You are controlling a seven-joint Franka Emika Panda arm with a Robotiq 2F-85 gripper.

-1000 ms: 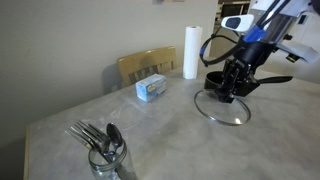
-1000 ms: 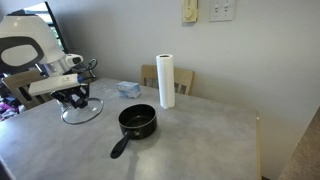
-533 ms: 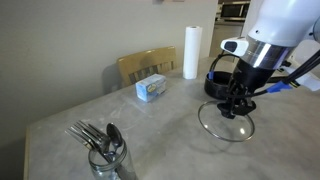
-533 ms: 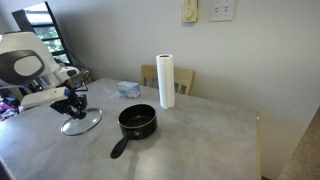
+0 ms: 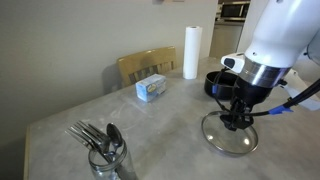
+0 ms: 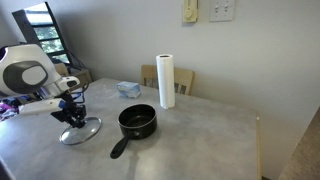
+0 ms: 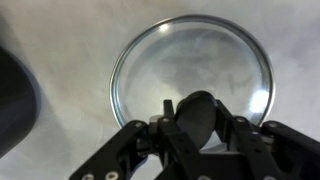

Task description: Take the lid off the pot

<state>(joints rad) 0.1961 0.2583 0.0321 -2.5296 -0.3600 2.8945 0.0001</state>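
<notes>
No writing can be read in any view. The small blue-and-white box point(image 5: 152, 88) on the desk point(image 5: 150, 130), seen in an exterior view, may carry print on its side. It is too small and blurred there to make out a word, brand or number.

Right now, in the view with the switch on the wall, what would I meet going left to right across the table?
the lid, with the gripper on its knob → the pot → the paper towel roll
</notes>
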